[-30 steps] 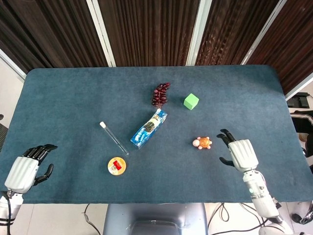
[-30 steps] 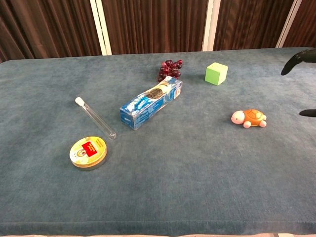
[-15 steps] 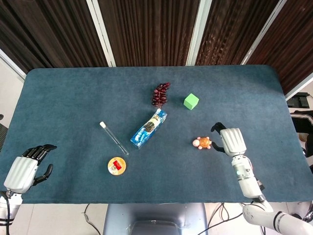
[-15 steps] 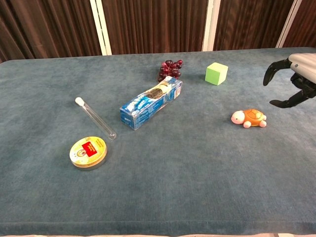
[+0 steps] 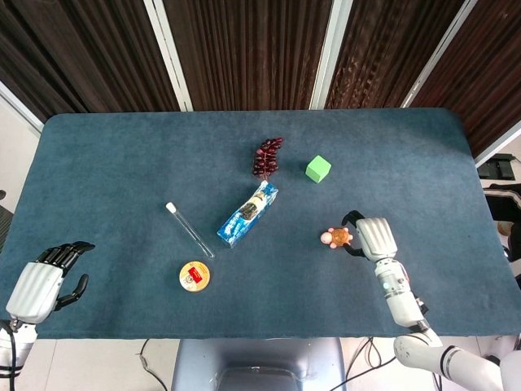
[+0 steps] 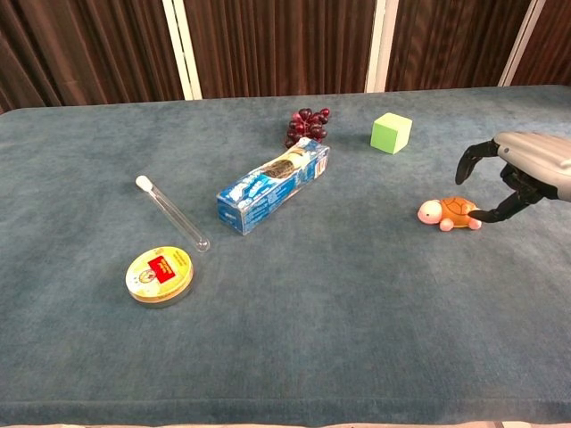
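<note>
While the right robot hand point(image 6: 513, 174), fingers apart, seemingly touches the small orange plastic turtle point(image 6: 451, 213), no grasp is made yet.

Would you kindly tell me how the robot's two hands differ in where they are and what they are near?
The right hand hovers over the table, fingers arched around the toy turtle; the left hand sits at the table's near left corner, close to nothing. The right hand shows in both views, the left only in the head view. Both hold nothing.

table point(image 5: 106, 163), blue cloth | on it: grapes point(image 5: 266, 156) | green cube point(image 5: 318, 169) | cookie pack point(image 5: 248, 213) | test tube point(image 5: 189, 230) | round tin point(image 5: 194, 276) | toy turtle point(image 5: 334, 238)
</note>
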Tool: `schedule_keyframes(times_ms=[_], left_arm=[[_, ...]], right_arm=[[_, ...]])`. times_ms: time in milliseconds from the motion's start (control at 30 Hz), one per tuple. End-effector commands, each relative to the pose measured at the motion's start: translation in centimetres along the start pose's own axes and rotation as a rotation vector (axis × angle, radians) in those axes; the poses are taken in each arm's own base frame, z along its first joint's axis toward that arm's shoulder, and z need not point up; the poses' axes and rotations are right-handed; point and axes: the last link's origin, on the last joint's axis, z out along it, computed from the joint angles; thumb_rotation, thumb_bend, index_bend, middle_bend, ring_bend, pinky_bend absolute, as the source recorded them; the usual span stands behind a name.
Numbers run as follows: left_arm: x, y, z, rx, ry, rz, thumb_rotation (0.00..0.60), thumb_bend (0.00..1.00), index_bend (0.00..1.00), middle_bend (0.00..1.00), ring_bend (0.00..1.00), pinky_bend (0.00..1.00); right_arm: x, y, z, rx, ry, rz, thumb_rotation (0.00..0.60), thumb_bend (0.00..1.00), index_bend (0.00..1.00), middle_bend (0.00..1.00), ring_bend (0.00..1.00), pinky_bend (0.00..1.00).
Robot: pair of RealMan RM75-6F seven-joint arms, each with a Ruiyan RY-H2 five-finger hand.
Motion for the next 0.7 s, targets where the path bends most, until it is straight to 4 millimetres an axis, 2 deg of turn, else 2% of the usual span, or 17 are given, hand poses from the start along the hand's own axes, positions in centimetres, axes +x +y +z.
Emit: schedule_keyframes(times_ms=[33,400,700], left_arm=[[0.0,0.1,0.0,-0.002,-0.002,0.002,0.600,0.47,0.24,0.24,0.26,0.33],[-0.1,0.1,0.1,-0.001,-0.008,0.003,0.600,0.47,0.24,0.24,0.26,0.33],[0.0,0.0,0.0,-0.005,-0.005,-0.001,0.600,0.47,0.24,0.24,0.26,0.33]], right_arm=[[-0.2,0.0,0.1,-0.002,-0.006,-0.001,0.600,0.32,0.53,0.44,0.97,1.00],[-1.6,-1.1,1.2,0.031,-0.012,-0.001,0.600,0.32,0.60,0.48,0.99,1.00],[-1.8,-1.0,1.2,0.040,0.050,-0.046,0.600,0.43,0.82,0.67,1.00,1.00]])
